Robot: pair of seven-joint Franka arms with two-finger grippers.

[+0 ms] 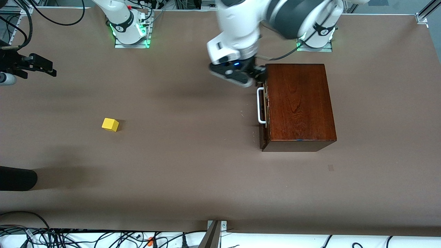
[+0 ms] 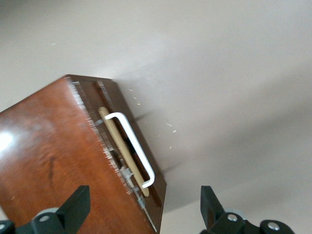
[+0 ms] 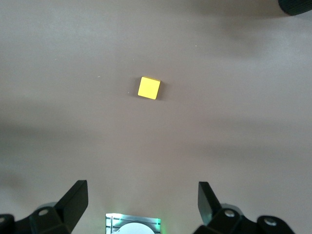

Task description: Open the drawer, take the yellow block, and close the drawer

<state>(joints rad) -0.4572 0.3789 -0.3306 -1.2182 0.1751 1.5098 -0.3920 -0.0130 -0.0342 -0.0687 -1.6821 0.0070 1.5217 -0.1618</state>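
Left gripper [image 1: 255,74], fingers spread and empty, hovers over the shut drawer [image 1: 264,117] upper centre; right gripper [image 1: 41,65], released, waits upper left. Yellow block [image 1: 110,124] sits on brown table [image 1: 193,165].

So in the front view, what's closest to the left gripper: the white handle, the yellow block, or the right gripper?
From the left gripper, over the wooden box's corner:
1. White handle, on the drawer front, just below it.
2. Yellow block, on the table toward the right arm's end.
3. Right gripper, waiting at that end's edge, farthest.
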